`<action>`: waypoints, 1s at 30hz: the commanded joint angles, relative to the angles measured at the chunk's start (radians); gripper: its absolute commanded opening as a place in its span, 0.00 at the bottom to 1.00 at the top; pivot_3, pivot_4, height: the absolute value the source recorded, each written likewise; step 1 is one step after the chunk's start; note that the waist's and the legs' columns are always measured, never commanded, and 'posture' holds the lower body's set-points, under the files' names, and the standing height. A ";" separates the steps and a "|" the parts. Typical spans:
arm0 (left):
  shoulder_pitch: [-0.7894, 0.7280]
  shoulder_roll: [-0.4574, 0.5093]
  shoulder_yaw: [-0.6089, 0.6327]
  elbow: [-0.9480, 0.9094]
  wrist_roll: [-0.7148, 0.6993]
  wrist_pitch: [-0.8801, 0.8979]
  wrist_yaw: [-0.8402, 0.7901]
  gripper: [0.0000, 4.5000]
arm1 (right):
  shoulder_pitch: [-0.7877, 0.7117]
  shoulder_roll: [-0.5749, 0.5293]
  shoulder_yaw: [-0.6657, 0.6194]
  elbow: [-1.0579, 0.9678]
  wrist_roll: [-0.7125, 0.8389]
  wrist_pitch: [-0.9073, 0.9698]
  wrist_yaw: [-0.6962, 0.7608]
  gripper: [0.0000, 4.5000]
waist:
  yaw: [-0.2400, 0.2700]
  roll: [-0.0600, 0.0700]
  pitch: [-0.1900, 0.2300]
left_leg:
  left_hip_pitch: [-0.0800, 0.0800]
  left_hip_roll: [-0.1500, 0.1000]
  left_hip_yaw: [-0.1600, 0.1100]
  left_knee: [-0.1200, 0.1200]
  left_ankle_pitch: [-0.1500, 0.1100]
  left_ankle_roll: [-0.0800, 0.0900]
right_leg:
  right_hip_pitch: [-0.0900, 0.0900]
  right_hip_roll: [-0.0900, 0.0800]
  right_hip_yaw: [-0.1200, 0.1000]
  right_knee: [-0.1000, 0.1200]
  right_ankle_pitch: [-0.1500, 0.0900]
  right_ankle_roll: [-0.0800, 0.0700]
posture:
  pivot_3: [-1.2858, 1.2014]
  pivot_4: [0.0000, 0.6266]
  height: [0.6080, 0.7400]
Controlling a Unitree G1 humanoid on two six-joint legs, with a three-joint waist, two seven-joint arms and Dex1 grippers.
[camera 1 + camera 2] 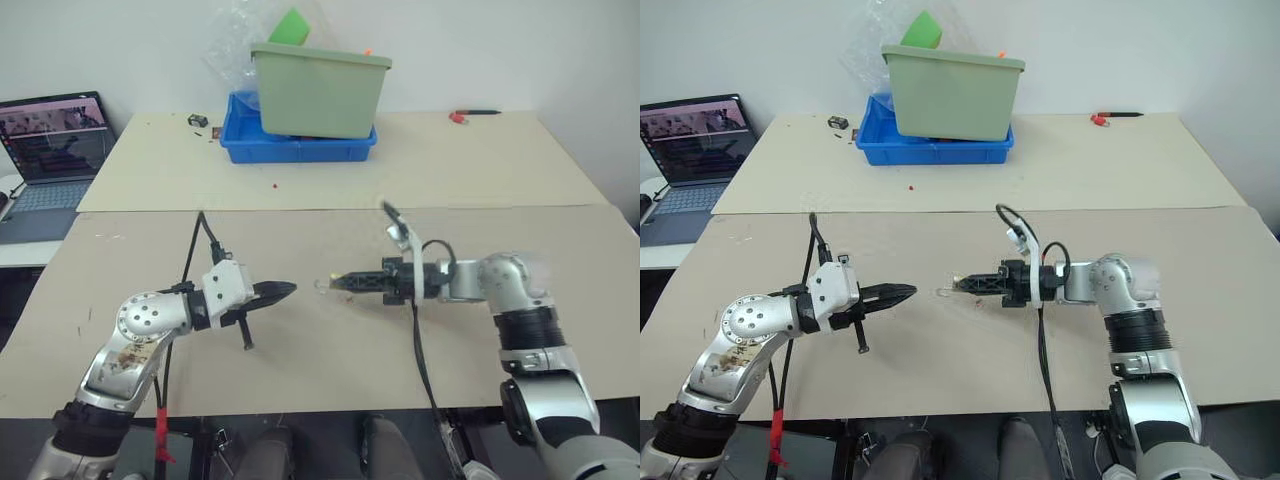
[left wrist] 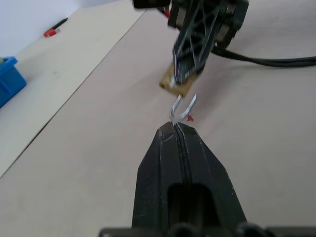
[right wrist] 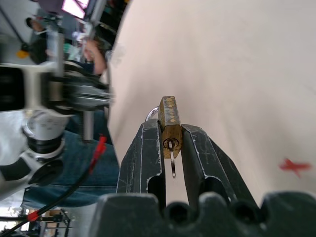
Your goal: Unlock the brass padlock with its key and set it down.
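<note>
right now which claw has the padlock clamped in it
The right claw has the brass padlock pinched between its fingers, key in the keyhole. The left claw is shut on nothing.

Two tan tables point(image 1: 300, 350) stood end to end. On the far one sat a blue tray point(image 1: 298, 146), with a small dark object point(image 1: 198, 121) just beside it and a red-capped pen point(image 1: 473, 115) well apart. A laptop point(image 1: 55, 150) rested on a separate surface.

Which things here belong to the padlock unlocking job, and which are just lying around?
Job: brass padlock clamped in the right gripper; key in its keyhole; shut left gripper.

Lying about: green bin, blue tray, laptop, red-capped pen.
</note>
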 commanded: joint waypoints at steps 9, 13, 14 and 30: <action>-0.024 0.040 0.012 -0.157 -0.017 0.047 -0.020 0.01 | -0.004 -0.017 0.062 0.070 -0.097 0.028 0.029 0.03 | -0.002 0.000 0.000 | 0.002 0.000 0.000 0.000 0.000 0.000 | 0.002 0.000 0.000 0.000 0.000 0.000 | 0.52 0.24 1.00; -0.024 0.043 0.012 -0.154 -0.013 0.052 -0.024 0.00 | -0.008 -0.014 0.058 0.092 -0.120 0.030 0.027 0.25 | -0.001 0.000 0.000 | 0.002 0.000 0.000 0.000 0.000 0.000 | 0.002 0.001 0.000 0.000 0.000 0.000 | 0.52 0.24 1.00; -0.024 0.044 0.010 -0.153 -0.012 0.053 -0.027 0.00 | -0.008 -0.015 0.060 0.096 -0.127 0.025 0.029 0.30 | 0.000 0.000 0.000 | 0.002 0.000 0.000 0.000 0.000 0.000 | 0.002 0.001 0.000 0.000 0.000 0.000 | 0.52 0.24 1.00; 0.002 0.042 -0.049 -0.026 0.042 0.123 -0.036 0.00 | 0.023 -0.101 0.065 0.083 -0.283 -0.182 -0.029 0.99 | 0.003 0.001 0.000 | 0.028 0.006 -0.001 -0.001 0.000 0.001 | 0.035 0.007 0.000 -0.014 -0.006 0.010 | 0.52 0.24 1.00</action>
